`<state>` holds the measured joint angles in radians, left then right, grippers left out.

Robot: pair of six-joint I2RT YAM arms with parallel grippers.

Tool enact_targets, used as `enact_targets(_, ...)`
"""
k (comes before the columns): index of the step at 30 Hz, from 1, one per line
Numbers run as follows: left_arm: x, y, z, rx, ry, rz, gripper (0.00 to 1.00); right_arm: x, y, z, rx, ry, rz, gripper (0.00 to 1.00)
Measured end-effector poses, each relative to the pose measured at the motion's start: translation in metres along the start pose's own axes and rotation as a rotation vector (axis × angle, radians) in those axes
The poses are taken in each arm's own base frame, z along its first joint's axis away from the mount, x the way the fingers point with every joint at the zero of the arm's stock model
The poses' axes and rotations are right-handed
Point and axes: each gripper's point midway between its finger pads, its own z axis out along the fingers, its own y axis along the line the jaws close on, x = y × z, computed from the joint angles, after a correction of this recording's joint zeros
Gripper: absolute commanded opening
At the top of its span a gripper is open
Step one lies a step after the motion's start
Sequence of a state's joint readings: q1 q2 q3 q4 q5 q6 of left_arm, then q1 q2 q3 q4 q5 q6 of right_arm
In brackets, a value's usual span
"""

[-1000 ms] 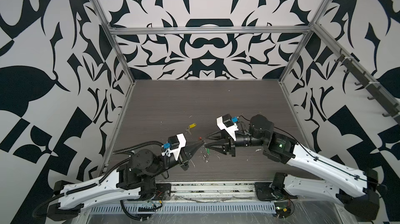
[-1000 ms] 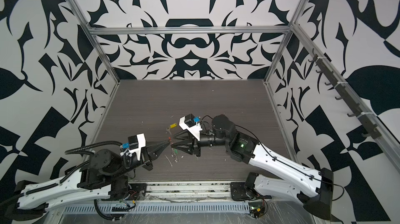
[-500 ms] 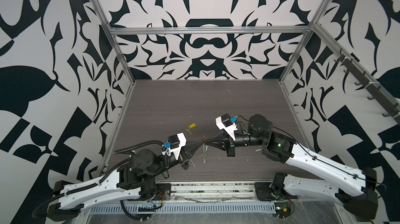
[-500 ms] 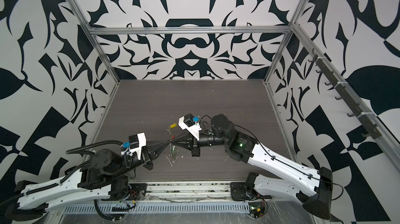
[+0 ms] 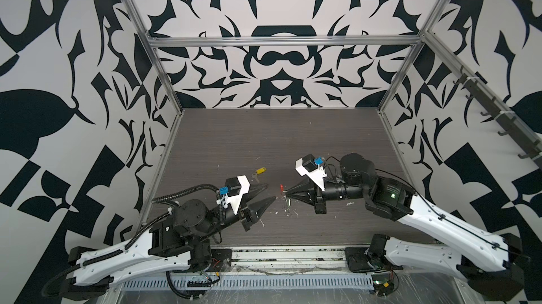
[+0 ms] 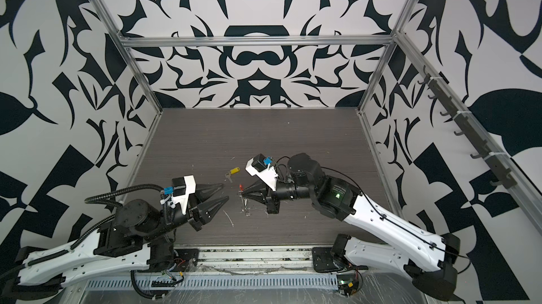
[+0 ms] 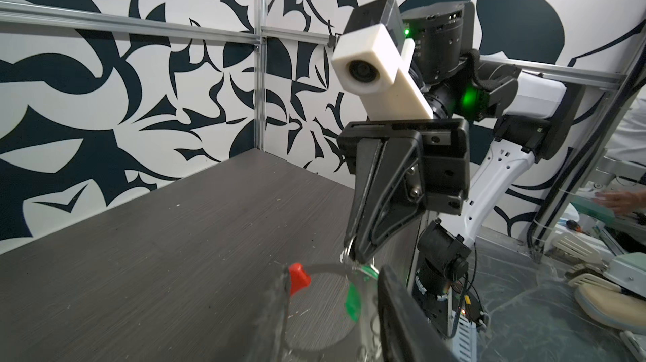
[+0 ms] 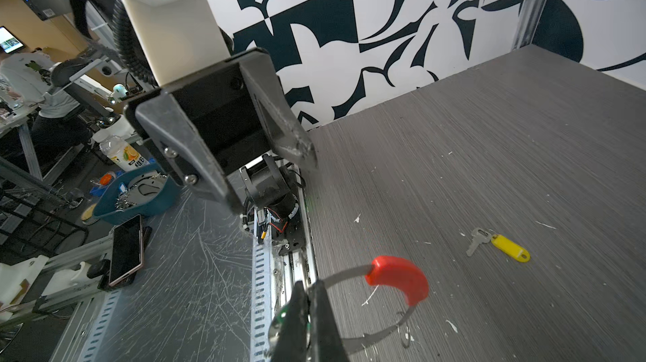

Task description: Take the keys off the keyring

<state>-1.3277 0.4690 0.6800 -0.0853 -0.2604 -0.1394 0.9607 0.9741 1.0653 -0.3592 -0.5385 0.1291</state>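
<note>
1. Nearest the front, the left gripper (image 5: 269, 192) has its black jaws spread and empty. The tips sit just short of the large thin silver wire keyring (image 8: 349, 278) with its curved red plastic sleeve (image 8: 398, 276). Keep the jaws parted until they straddle the tag, then close on plastic, not on wire
2. Just beyond, the right gripper (image 5: 286, 191) has its jaws pressed together on the keyring, which it holds clear above the dark wood-grain table (image 5: 264, 141). This pinch should be the firm anchor while the other arm pulls
3. The small green oblong plastic key tag (image 7: 353, 302) hangs from the wire right at that pinch, partly hidden by the fingers. The green tag looks like the last one on. Slide it along the wire rather than tugging outward, or the loop may twist. Where the loop opens I cannot tell
4. Farther back, the small yellow oblong plastic key tag (image 5: 260, 170) lies loose on the table, well apart from the keyring, so the yellow tag is already off
</note>
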Motion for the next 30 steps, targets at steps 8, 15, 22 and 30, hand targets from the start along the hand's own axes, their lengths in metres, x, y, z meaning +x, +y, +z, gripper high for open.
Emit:
enact_targets(8,0.01,-0.009,0.003,0.068,0.134,-0.041,0.43,0.011,-0.008,-0.002,0.026,0.102,0.017,0.0)
enact_targets(15,0.035,0.028,0.03,0.061,0.227,-0.205,0.38,0.028,-0.015,0.003,0.026,0.175,0.049,0.0)
enact_targets(22,0.044,0.034,0.046,0.23,0.256,-0.396,0.3,0.031,-0.02,-0.002,0.032,0.183,0.064,0.0)
enact_targets(30,0.056,0.016,0.051,0.35,0.336,-0.453,0.31,0.03,-0.023,-0.005,0.025,0.178,0.081,0.0)
